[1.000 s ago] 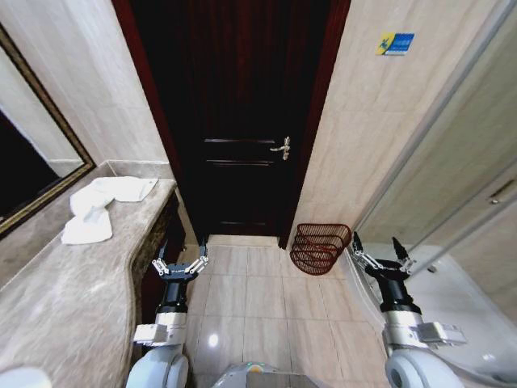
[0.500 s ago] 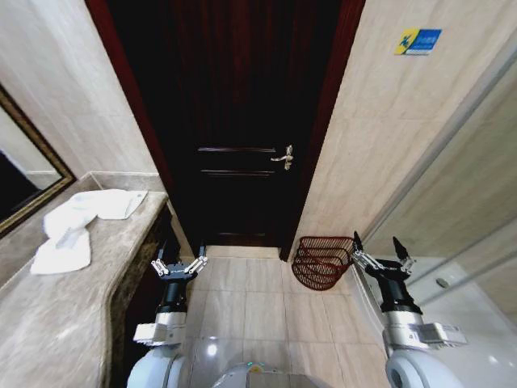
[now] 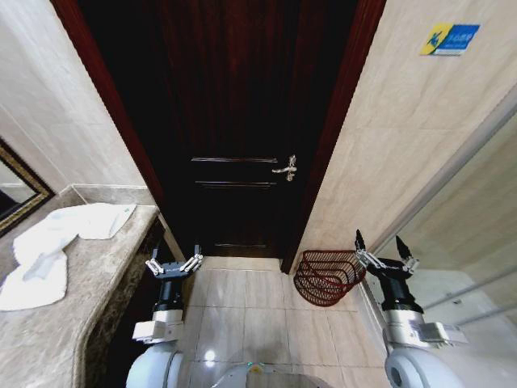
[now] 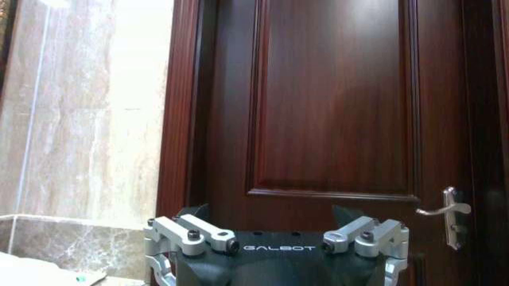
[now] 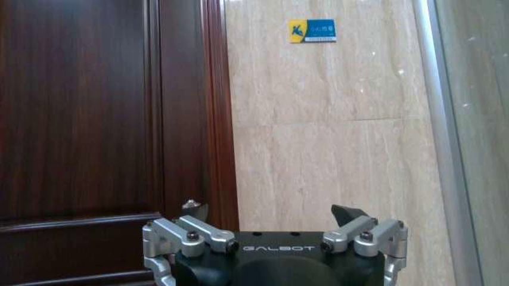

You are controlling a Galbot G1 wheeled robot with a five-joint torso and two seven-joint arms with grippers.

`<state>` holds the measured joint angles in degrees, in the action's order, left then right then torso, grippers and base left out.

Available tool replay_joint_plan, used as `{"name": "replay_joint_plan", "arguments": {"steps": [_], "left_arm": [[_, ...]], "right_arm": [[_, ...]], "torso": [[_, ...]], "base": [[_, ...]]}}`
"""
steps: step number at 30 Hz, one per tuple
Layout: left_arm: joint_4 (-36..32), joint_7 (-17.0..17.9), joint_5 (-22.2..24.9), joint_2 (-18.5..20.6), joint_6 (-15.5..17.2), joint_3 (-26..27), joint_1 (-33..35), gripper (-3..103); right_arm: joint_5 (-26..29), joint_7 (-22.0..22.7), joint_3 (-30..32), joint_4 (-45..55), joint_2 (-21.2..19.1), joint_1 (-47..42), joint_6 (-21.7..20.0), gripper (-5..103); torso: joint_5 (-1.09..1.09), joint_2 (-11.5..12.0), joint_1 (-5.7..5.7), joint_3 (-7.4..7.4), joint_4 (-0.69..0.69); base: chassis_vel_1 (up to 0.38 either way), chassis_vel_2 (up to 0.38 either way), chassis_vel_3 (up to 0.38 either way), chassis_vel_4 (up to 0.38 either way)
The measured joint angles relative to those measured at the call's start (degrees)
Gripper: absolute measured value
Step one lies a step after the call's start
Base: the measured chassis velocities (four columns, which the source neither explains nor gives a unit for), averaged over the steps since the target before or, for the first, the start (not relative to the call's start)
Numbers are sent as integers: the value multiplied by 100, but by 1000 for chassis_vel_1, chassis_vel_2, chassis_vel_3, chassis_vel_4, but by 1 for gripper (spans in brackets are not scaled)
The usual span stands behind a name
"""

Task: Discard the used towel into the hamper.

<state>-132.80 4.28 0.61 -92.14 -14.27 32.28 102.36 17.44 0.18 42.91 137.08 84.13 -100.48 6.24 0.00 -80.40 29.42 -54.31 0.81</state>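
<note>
The used towel [image 3: 47, 245] is white and lies crumpled on the marble counter [image 3: 101, 279] at the left of the head view. The hamper [image 3: 326, 276], a small reddish-brown woven basket, stands on the tiled floor beside the door frame, tilted toward the wall. My left gripper [image 3: 173, 265] is held up over the floor beside the counter's end, open and empty. My right gripper [image 3: 385, 252] hangs open and empty just right of the hamper's rim. In the wrist views the left gripper [image 4: 270, 211] faces the door and the right gripper [image 5: 267, 208] faces the door frame and tiled wall.
A shut dark wooden door [image 3: 234, 121] with a metal handle [image 3: 284, 169] stands straight ahead. A framed mirror [image 3: 14, 196] hangs above the counter. A glass screen [image 3: 472, 210] runs along the right. Tiled floor lies between counter and hamper.
The whole head view has shifted: counter and towel now sit farther left and lower, the door looms larger, and the hamper sits slightly farther right and lower. Both arms keep the same raised pose, grippers open.
</note>
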Motion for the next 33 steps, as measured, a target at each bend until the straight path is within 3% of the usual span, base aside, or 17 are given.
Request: {"name": "replay_joint_plan", "arguments": {"steps": [28,33], "left_arm": [[-78,116,12,0,40,23,6,100],[-110,119,18,0,41,40,18,100]], "right_arm": [[83,41,46,-42,-52,43,26,100],[421,22,52,-51,-87,104,167,100]], "torso": [[0,0,4,-1,0],[0,1,4,-1,0]], "base": [[46,39,41,41],[115,110,102,122]]}}
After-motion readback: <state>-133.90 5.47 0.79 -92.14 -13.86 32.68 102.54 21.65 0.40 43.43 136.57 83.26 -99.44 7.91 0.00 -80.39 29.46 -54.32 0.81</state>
